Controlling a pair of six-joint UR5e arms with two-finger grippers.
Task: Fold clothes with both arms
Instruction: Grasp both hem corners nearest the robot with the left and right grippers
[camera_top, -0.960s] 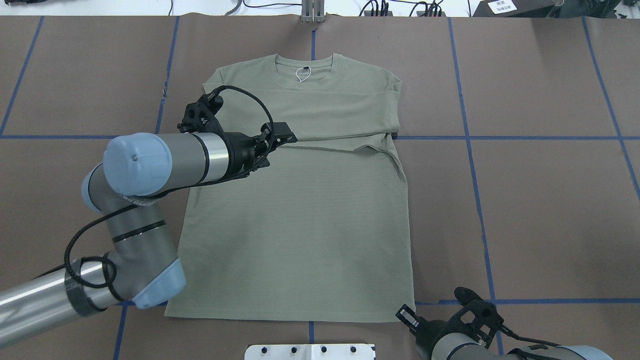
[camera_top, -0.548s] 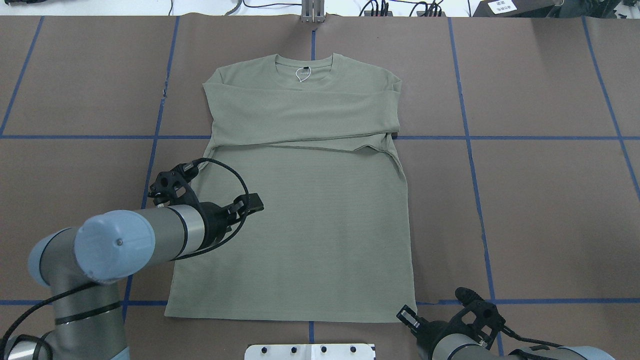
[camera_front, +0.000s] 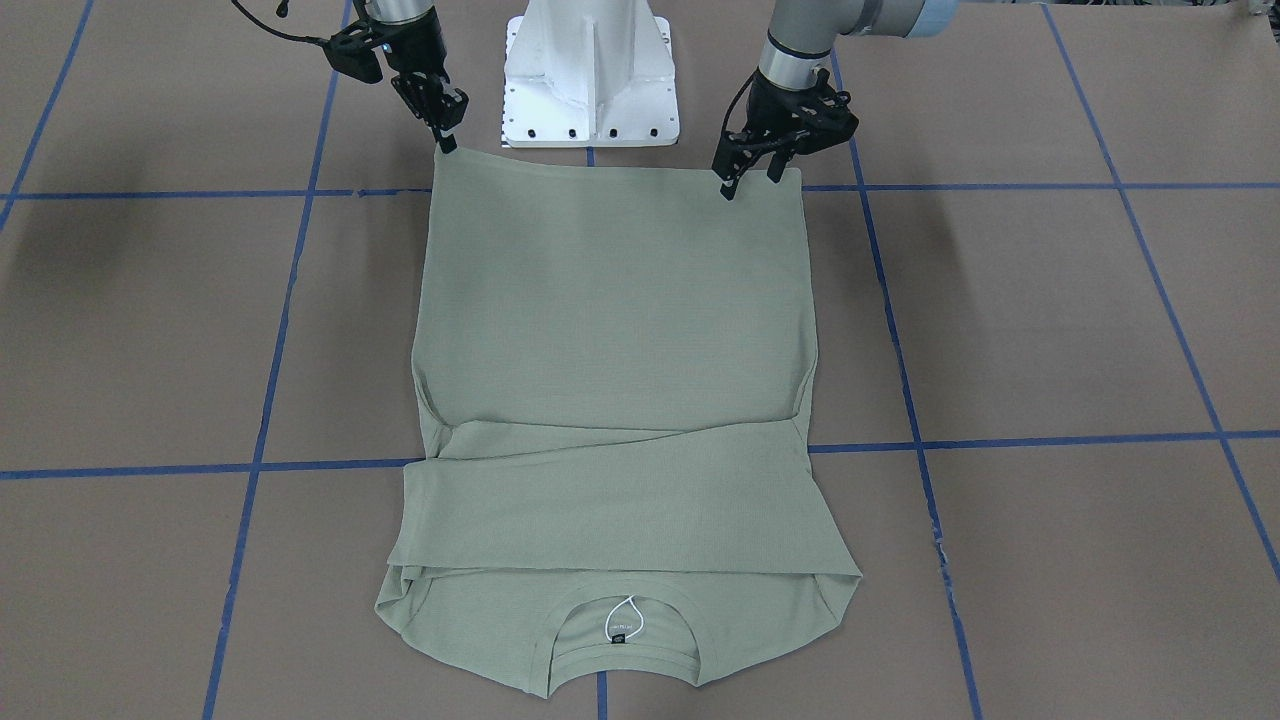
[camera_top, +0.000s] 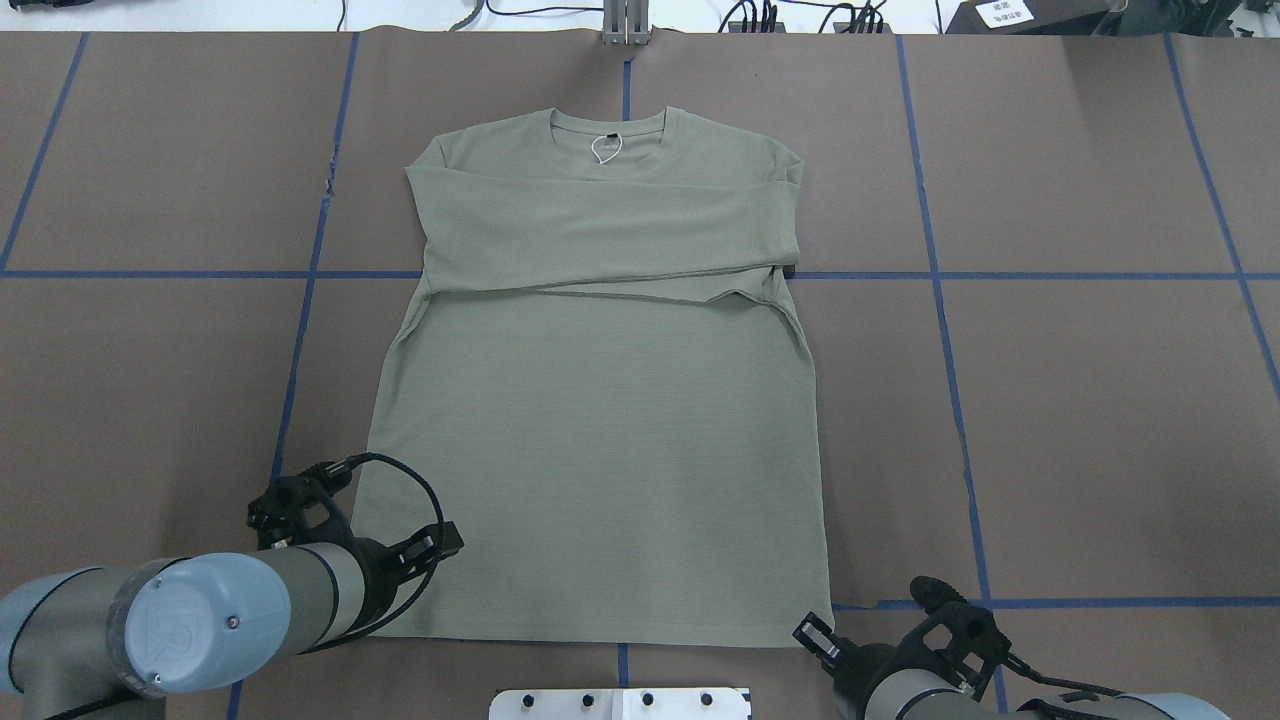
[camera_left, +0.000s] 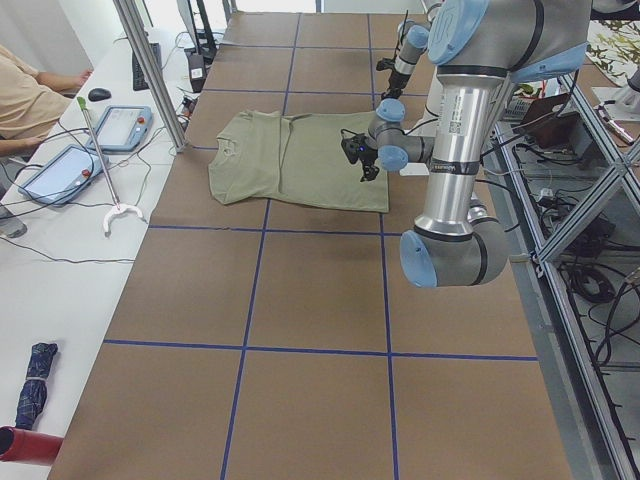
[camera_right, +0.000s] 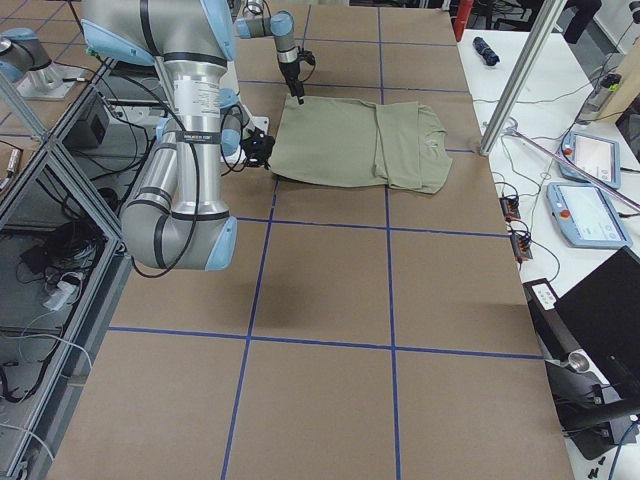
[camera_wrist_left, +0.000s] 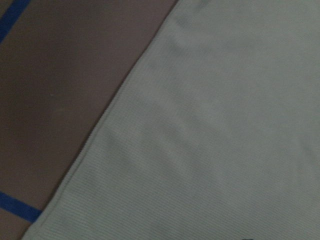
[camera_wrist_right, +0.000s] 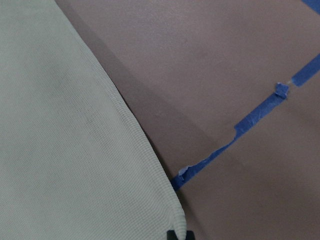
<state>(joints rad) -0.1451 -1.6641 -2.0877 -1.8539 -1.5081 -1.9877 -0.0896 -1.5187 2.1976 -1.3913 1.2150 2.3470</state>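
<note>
The brown papered surface (camera_top: 1100, 400) carries one green shirt (camera_top: 600, 450). It lies flat in the middle, collar away from the robot, sleeves folded across the chest and hem (camera_front: 600, 172) nearest the base. It looks like a light, limp knit with no stiffness, so it will likely sag and drag between any two held points. The best places to take it are therefore the two hem corners, pinched and carried level so the fold lands square. The left arm (camera_top: 210, 615) and the right arm (camera_right: 190, 130) each reach toward one of those corners. The front-facing view shows the left fingers (camera_front: 728, 178) spread apart above their corner, grasping nothing, whereas the overhead looks from behind the wrist and does not show that gap. The right fingers (camera_front: 445, 135) sit at the other corner, seen edge-on, and they are clenched on cloth. The right wrist camera puts that corner right at the fingertips, beside a torn strip of blue tape (camera_wrist_right: 250, 125). The left wrist camera is blurred and gives only a side edge of the cloth. The black neck label (camera_front: 622, 633) shows largest in the front-facing view.
</note>
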